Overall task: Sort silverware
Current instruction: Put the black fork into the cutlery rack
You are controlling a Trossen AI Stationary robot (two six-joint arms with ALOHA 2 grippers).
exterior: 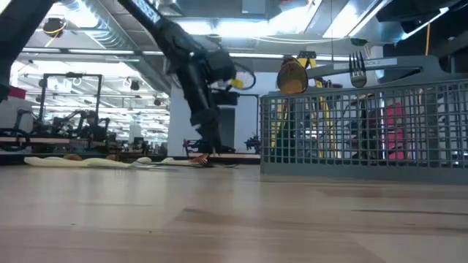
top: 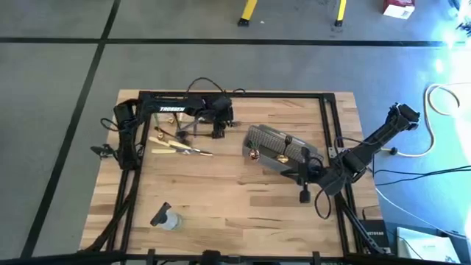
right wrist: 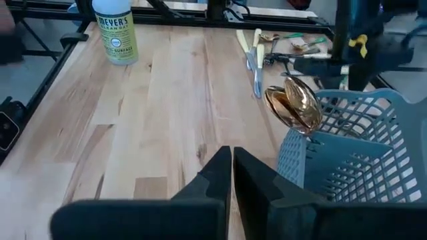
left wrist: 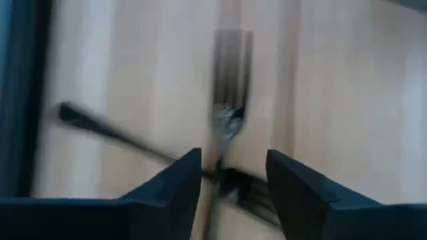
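Note:
Loose silverware (top: 176,143) lies on the table's far left part: pale tan pieces (exterior: 88,162), a fork (left wrist: 230,73) and a black utensil (left wrist: 100,127) crossing under it. My left gripper (top: 191,134) is down at the table (exterior: 205,157), open (left wrist: 233,183). Its fingers stand on either side of the fork's handle, and I see no touch. The grey mesh basket (top: 283,147) holds a gold spoon (exterior: 292,77) and a fork (exterior: 357,69), both upright. My right gripper (top: 304,195) waits shut (right wrist: 232,173) just near of the basket (right wrist: 360,160).
A clear bottle (top: 168,219) stands near the table's front left; it also shows in the right wrist view (right wrist: 115,30). A black frame (top: 235,94) runs along the table's far edge and sides. Bare wood (top: 235,199) lies between the bottle and the basket.

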